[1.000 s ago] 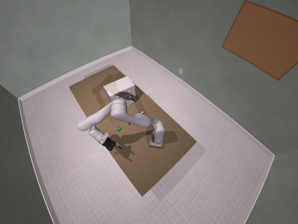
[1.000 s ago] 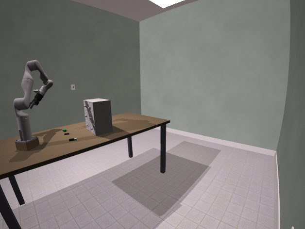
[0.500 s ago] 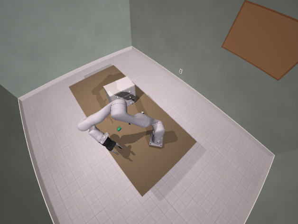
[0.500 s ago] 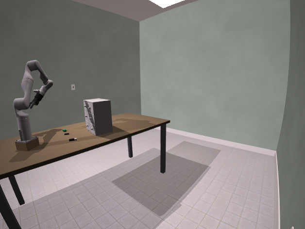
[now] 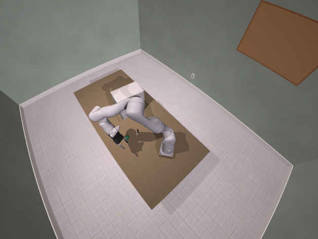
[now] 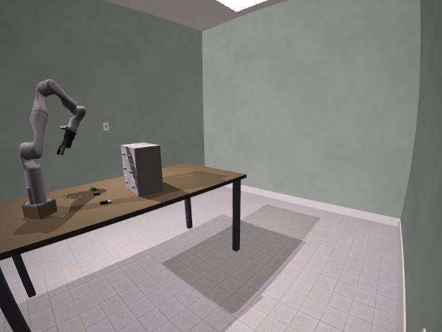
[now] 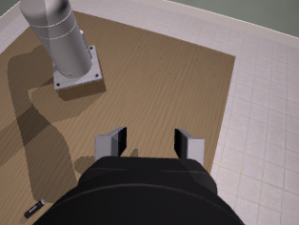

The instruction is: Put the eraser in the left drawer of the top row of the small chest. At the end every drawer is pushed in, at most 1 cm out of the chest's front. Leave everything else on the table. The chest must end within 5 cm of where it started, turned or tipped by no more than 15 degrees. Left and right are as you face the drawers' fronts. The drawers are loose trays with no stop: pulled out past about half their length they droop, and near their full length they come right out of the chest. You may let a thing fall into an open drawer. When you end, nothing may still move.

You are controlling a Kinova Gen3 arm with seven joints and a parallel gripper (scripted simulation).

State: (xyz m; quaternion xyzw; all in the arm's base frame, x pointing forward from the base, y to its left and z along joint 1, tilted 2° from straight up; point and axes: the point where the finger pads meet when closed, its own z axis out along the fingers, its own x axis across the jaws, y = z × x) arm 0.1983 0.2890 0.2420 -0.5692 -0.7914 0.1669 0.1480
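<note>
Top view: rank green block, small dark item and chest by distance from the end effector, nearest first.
1. Green block, on the table right beside the open end effector.
2. Small dark item, just past the block.
3. Chest, toward the table's far end.

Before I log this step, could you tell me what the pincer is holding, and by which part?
Nothing is held: the pincer hangs open above the table, its fingers apart with only air between.

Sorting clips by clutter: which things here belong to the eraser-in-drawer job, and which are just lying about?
Belonging:
green eraser
small chest
open, empty end effector

Lying about:
small dark piece
black-and-white stick
</note>
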